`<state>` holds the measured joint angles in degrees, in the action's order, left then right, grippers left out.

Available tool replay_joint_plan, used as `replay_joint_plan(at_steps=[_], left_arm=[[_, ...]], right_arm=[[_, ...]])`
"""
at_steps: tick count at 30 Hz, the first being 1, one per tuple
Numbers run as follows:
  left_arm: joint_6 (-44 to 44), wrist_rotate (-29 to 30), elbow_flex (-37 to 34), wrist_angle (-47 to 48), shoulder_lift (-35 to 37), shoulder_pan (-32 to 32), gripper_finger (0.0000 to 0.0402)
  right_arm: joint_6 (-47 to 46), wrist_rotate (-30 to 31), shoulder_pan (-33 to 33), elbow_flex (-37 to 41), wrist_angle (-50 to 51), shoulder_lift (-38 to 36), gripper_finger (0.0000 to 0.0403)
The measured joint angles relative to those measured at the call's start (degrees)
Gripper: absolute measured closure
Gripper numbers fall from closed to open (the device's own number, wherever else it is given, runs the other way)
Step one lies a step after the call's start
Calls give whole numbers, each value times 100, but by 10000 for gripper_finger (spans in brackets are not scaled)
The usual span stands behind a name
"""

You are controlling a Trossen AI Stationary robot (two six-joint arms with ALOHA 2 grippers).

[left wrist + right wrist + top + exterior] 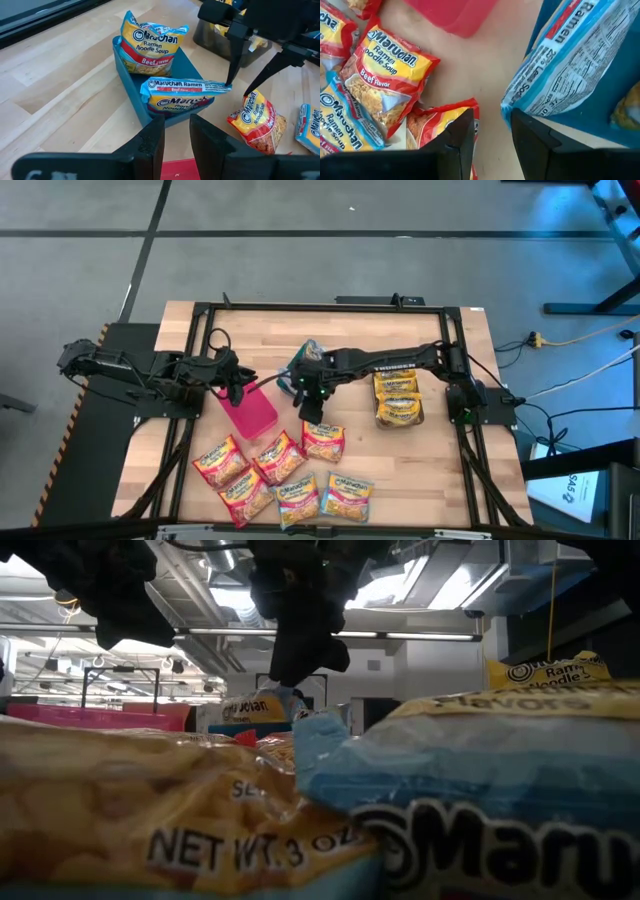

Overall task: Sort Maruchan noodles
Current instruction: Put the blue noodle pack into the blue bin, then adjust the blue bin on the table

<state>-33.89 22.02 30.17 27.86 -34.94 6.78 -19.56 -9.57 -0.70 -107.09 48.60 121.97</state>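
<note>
Several Maruchan noodle packets in red and light-blue wrappers (pixel 278 456) lie flat on the table's near part. Two light-blue packets are in the teal bin (pixel 131 87): one (pixel 152 37) stands against its far wall, the other (pixel 185 92) lies across its near rim. My right gripper (pixel 241 84) hangs open just off that packet's end, above a red packet (pixel 257 120); whether a finger touches the blue packet I cannot tell. At the table's left, my left gripper (pixel 172 132) is open over the pink bin (pixel 252 412), with nothing between its fingers.
A grey bin (pixel 398 398) holding yellow packets stands right of the middle, under my right arm. A black frame (pixel 330 308) borders the table. Bare wood lies along the far part of the table and at the near right.
</note>
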Motion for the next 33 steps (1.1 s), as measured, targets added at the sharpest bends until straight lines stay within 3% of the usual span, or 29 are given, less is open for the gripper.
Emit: replay_joint_plan(at_steps=[10, 20, 28, 33], left_arm=[[4, 2, 0, 165, 0, -1, 317], [-10, 122, 4, 122, 94, -1, 317], [0, 175, 7, 122, 96, -1, 317], [0, 175, 7, 122, 96, 1, 317]], right_arm=[[-103, -107, -96, 0, 746, -39, 277], [-135, 1158, 23, -2, 2744, -133, 277], [-117, 1146, 457, -2, 1696, -146, 277], [-117, 550, 772, -2, 1103, -120, 277]])
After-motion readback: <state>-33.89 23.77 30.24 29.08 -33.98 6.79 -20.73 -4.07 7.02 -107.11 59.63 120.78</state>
